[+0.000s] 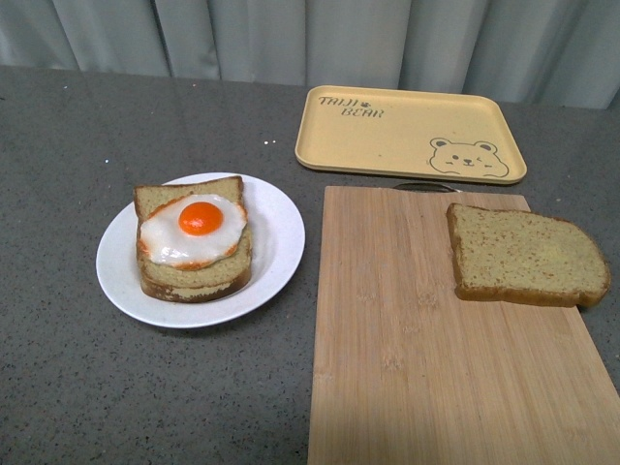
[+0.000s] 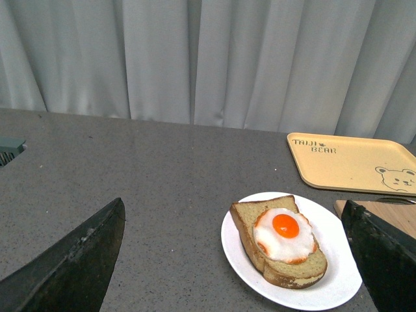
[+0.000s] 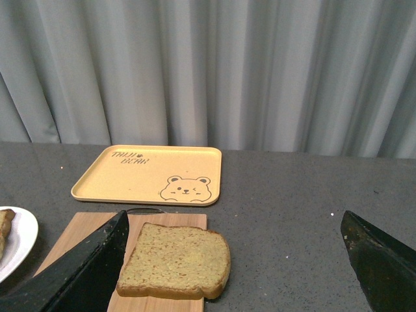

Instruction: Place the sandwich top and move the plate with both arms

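Grey speckled tabletop (image 1: 58, 387) across the lower frame, wooden cutting board (image 1: 417, 368) at lower right. On the board's far right corner, the sandwich top (image 1: 523, 254), flat, ahead of the right gripper (image 3: 234, 218), untouched; jaws spread wide, empty. Left of centre, the plate (image 1: 276, 242) bearing egg-topped bread (image 1: 194, 242), ahead of the left gripper (image 2: 233, 207), likewise wide and empty. Upper right, yellow bear tray (image 1: 407, 131); behind, grey curtain (image 1: 194, 39).

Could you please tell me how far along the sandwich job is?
Done: egg sits on bread on the plate. In hand: nothing; left gripper and right gripper are open, empty. Left: put the sandwich top, now on the board, over the egg, then move the plate.
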Action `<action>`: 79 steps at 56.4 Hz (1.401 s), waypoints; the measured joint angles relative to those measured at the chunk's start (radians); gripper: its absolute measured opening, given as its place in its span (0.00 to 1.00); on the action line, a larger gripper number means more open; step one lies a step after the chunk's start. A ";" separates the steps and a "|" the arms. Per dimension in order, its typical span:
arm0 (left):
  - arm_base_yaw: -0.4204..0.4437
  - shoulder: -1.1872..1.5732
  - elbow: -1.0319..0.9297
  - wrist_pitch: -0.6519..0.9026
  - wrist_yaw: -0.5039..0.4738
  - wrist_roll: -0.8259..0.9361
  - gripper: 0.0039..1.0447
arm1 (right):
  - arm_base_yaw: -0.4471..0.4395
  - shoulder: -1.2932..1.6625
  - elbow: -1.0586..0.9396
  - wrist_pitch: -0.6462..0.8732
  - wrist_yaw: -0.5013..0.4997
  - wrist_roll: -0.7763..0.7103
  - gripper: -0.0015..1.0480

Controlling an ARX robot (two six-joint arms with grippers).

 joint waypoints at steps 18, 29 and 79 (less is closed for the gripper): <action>0.000 0.000 0.000 0.000 0.000 0.000 0.94 | 0.000 0.000 0.000 0.000 0.000 0.000 0.91; 0.000 0.000 0.000 0.000 0.000 0.000 0.94 | 0.000 0.000 0.000 0.000 0.000 0.000 0.91; 0.000 0.000 0.000 -0.001 0.000 0.000 0.94 | -0.342 1.432 0.444 0.273 -0.299 -0.058 0.91</action>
